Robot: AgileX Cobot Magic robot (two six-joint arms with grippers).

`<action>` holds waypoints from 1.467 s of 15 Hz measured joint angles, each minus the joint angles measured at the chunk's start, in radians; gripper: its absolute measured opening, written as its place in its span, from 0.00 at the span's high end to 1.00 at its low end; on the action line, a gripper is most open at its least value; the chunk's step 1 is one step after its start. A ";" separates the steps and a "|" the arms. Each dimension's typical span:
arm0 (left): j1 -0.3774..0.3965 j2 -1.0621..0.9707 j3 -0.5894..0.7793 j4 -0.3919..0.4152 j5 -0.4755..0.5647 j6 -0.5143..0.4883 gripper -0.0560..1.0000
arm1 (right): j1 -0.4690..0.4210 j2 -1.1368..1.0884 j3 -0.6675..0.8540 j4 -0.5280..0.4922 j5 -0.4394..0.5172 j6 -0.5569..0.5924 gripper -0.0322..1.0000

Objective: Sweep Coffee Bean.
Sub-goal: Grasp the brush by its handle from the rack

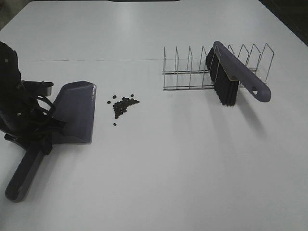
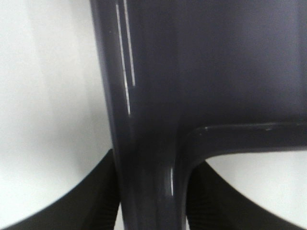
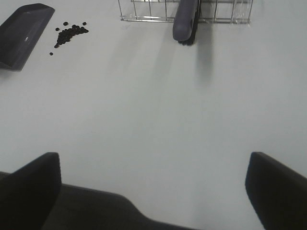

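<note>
A small pile of coffee beans (image 1: pixel 122 105) lies on the white table just right of the purple-grey dustpan (image 1: pixel 74 113). My left gripper (image 1: pixel 44 134) is shut on the dustpan's handle where it meets the pan. In the left wrist view the handle (image 2: pixel 148 143) fills the gap between my dark fingers (image 2: pixel 86 206). The brush (image 1: pixel 236 72) leans in a wire rack (image 1: pixel 187 72), bristles down. My right gripper (image 3: pixel 153 189) is open and empty, well back from the beans (image 3: pixel 69 33), the dustpan (image 3: pixel 21 33) and the brush (image 3: pixel 186 21).
The wire rack (image 3: pixel 144 12) stands at the back right of the table, with several upright dividers. The dustpan's handle end (image 1: pixel 19 185) points toward the front left edge. A faint seam line (image 1: pixel 96 60) crosses the table behind the beans.
</note>
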 joint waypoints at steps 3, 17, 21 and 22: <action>0.000 0.000 0.000 0.000 0.000 -0.001 0.63 | 0.000 0.327 -0.164 0.005 0.008 0.050 0.04; -0.004 -0.001 0.000 0.001 0.007 0.004 0.63 | 0.000 1.612 -0.973 -0.006 0.027 0.038 0.04; -0.004 -0.001 0.000 0.001 0.007 0.008 0.63 | 0.000 1.900 -1.289 -0.018 0.101 0.008 0.04; -0.004 -0.001 0.000 0.001 0.007 0.008 0.63 | 0.000 2.036 -1.454 -0.018 0.102 -0.004 0.04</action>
